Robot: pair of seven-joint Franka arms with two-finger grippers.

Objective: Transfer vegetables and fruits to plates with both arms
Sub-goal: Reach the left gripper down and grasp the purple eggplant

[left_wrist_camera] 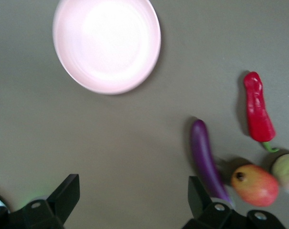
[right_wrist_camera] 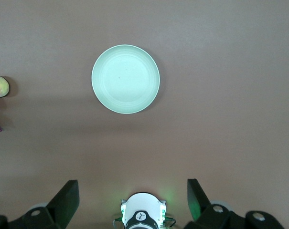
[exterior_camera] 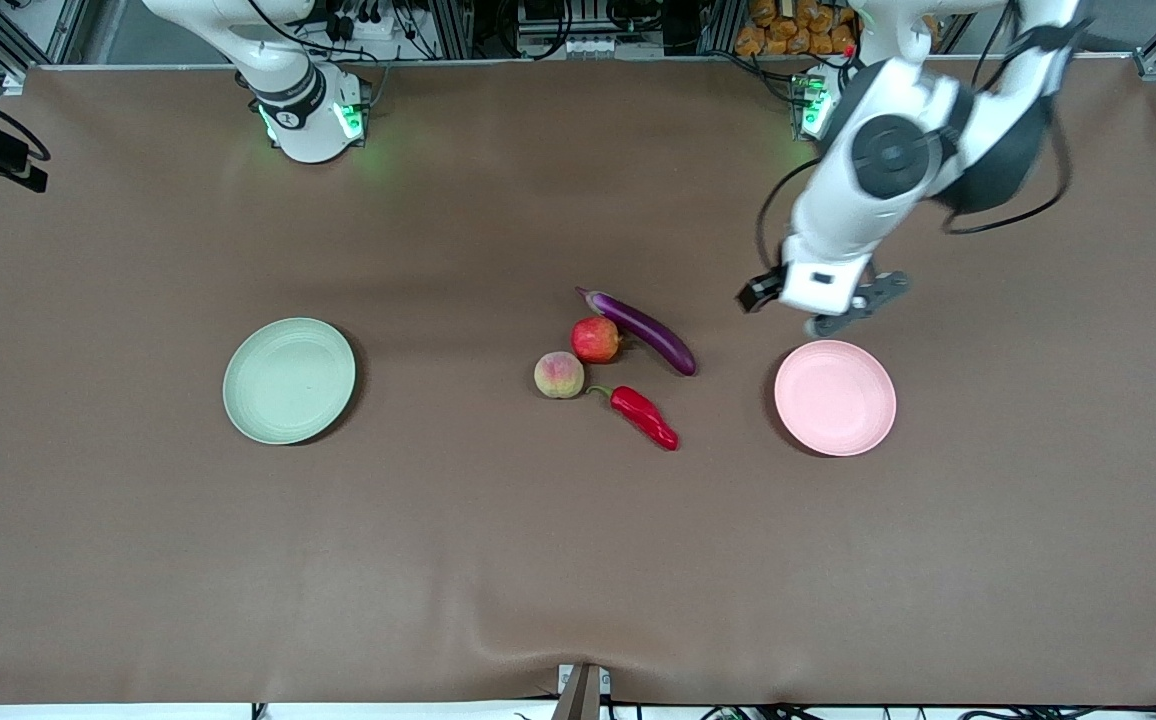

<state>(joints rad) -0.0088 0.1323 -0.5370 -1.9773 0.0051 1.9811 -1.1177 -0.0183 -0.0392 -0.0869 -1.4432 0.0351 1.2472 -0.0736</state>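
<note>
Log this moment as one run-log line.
left tool: open, above table by pink plate | right tool: open, waiting | eggplant, apple, peach, chili: on table | green plate: empty

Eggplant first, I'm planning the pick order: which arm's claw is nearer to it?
Left. The left claw hangs open over bare table beside the pink plate, near the eggplant. The right claw, open, waits high above its own base.

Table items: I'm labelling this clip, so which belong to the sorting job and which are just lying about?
Job: eggplant, chili pepper, apple, peach, green plate, pink plate.
Lying about: orange items past the table's edge.
</note>
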